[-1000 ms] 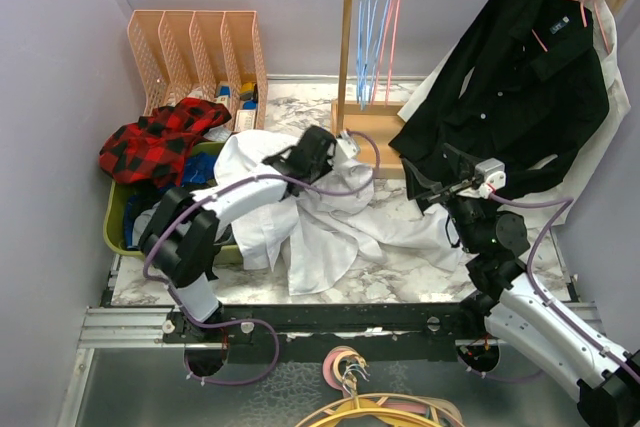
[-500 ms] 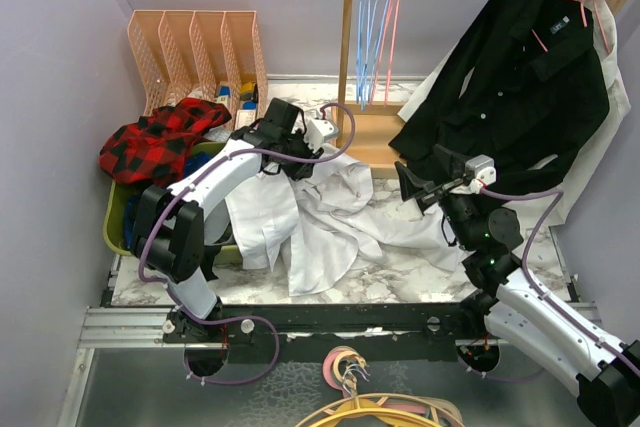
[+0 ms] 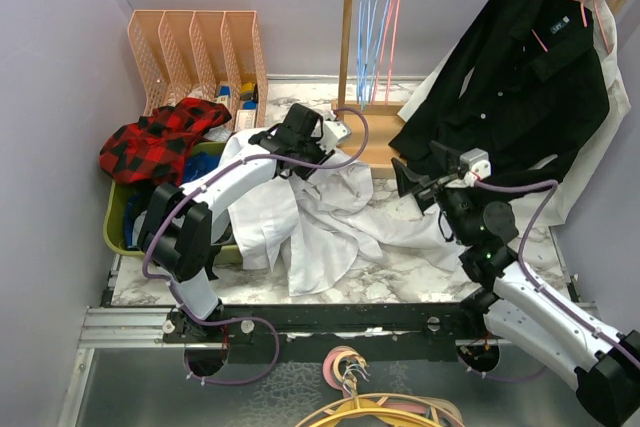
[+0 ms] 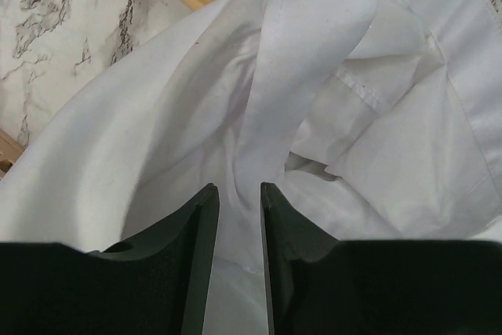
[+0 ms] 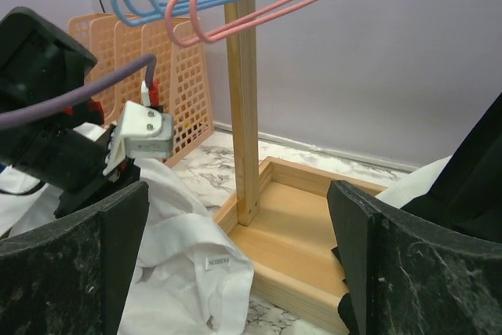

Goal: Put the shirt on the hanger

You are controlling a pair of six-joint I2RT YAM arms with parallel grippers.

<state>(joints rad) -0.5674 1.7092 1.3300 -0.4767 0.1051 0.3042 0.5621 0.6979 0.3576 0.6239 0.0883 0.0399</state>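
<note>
The white shirt [image 3: 320, 217] lies crumpled on the marble table, partly over the green bin. My left gripper [image 3: 300, 142] is at the shirt's far edge. In the left wrist view its jaws [image 4: 239, 187] stand close together with the shirt [image 4: 353, 115] lying loose beneath them. The pink hanger [image 3: 393, 37] hangs on the wooden rail among blue hangers and also shows in the right wrist view [image 5: 274, 7]. My right gripper [image 3: 410, 182] is wide open and empty [image 5: 238, 194], above the table facing the rack post, with the shirt's collar [image 5: 188, 264] below it.
The wooden rack base [image 3: 375, 142] and post [image 5: 245, 115] stand behind the shirt. A black shirt [image 3: 510, 97] hangs at right on another pink hanger. A red plaid shirt [image 3: 155, 142] lies on a green bin [image 3: 115, 217]. A peach file organizer [image 3: 195, 52] stands at back left. Blue hangers [image 3: 370, 17] hang on the rail.
My left gripper swung back and left with the shirt's edge, then turned and opened slightly. My right gripper moved a little left and further from its base toward the rack.
</note>
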